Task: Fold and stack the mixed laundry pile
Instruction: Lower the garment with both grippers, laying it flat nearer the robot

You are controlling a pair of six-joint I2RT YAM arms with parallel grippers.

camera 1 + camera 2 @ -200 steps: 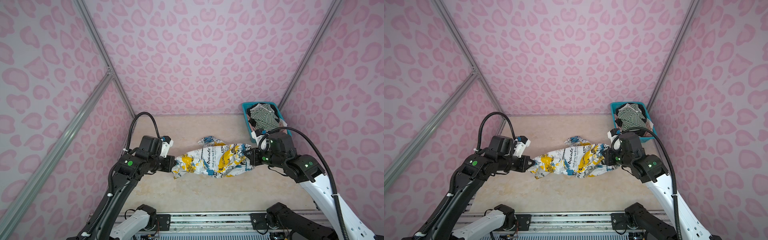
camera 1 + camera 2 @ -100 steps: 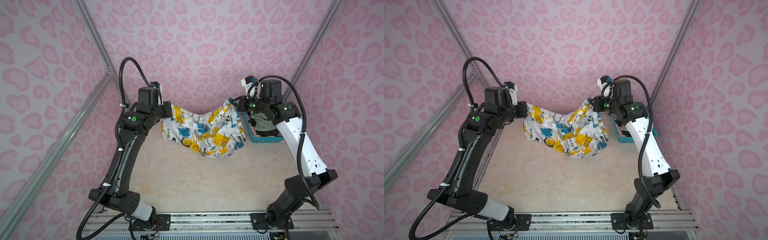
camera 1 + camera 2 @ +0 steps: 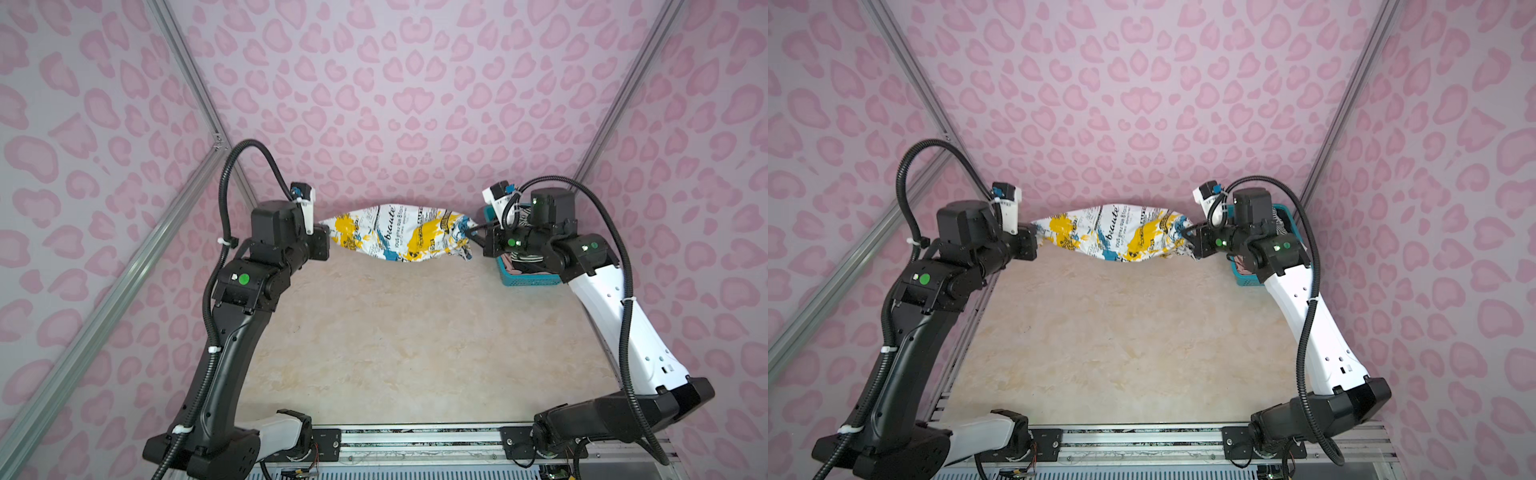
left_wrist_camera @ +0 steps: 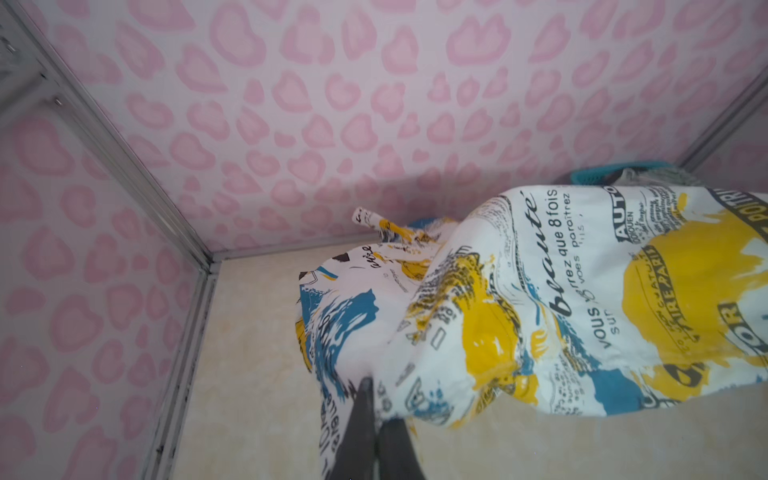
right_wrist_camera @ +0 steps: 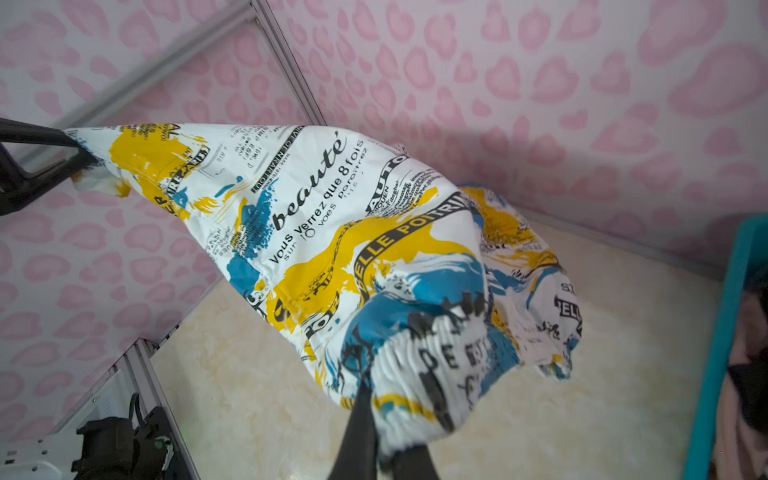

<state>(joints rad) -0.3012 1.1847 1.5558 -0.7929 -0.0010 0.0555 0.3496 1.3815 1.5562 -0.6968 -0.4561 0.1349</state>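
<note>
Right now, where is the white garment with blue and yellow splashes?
In both top views the white garment hangs stretched near the back wall, pinched between the left tool and the right tool, with the teal basket just right of it.

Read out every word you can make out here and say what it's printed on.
"beauté": white garment with blue and yellow splashes.
"vous verrez que 8 fois": same garment, just beneath.
"AUTO": same garment.
"ELLE POITRI": same garment, cut off by a fold.
Finer print there: too small to read.
</note>
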